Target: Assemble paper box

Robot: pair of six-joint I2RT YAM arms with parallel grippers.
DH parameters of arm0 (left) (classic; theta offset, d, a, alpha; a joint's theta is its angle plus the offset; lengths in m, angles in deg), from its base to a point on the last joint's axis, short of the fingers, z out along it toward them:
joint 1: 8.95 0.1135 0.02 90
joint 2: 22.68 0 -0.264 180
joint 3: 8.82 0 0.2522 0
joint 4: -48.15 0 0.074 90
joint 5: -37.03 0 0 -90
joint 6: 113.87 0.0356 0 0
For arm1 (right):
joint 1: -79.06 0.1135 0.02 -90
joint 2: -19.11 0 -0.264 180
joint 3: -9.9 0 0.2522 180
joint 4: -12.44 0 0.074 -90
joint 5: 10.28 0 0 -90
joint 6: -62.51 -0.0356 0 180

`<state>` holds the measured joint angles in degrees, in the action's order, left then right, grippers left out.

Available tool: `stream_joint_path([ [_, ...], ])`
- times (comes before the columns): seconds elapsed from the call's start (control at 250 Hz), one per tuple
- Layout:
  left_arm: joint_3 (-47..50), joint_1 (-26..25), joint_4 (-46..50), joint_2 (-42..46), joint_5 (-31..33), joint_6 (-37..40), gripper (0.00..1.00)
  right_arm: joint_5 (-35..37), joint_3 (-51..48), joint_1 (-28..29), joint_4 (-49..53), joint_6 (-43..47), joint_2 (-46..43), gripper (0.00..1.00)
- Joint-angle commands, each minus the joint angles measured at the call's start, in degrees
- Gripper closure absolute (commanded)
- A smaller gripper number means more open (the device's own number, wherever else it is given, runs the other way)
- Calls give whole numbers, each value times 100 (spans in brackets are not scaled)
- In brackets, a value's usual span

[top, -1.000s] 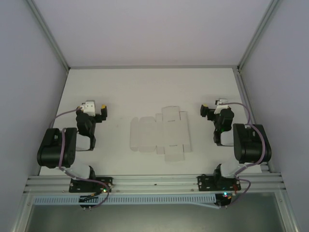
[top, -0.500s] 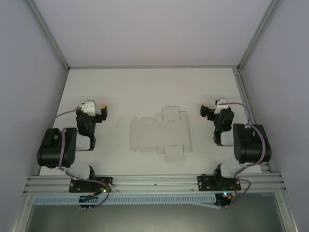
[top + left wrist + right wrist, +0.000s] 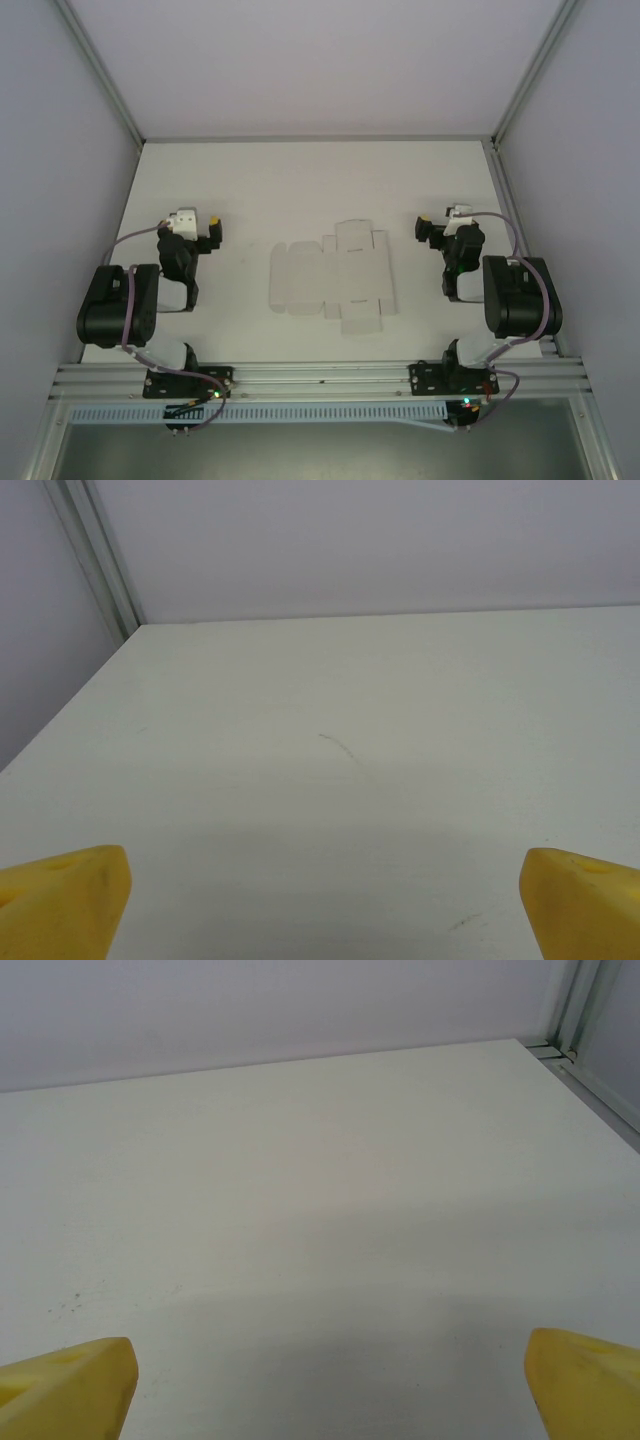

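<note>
The paper box lies as a flat white die-cut sheet with flaps and creases in the middle of the white table, between the two arms. My left gripper sits to the sheet's left, apart from it. My right gripper sits to its right, also apart. In each wrist view the yellow fingertips stand far apart at the frame's lower corners with only bare table between them, so both grippers, left and right, are open.
Grey enclosure walls stand at the back and sides, with aluminium posts at the rear corners. An aluminium rail carrying the arm bases runs along the near edge. A thin dark scratch marks the table.
</note>
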<state>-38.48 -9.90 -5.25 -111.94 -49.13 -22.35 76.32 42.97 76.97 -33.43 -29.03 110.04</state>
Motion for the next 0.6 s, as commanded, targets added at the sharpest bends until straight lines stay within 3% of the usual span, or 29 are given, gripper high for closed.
stream_joint_path([
  [0.0,34,5,17,100,44,95,0,67,-41,41,-4,-66,-102,0],
  [0.264,19,-2,54,128,-3,128,0,114,-66,41,-42,-71,-119,0],
  [0.335,-473,-2,1258,479,-126,166,0,294,67,36,331,-152,-374,0],
  [0.443,-1199,-28,2683,1007,-168,96,0,305,620,72,1938,-110,-1179,0],
  [0.595,-2306,-386,4549,1202,51,-870,0,264,1361,204,3441,-646,-2184,0],
])
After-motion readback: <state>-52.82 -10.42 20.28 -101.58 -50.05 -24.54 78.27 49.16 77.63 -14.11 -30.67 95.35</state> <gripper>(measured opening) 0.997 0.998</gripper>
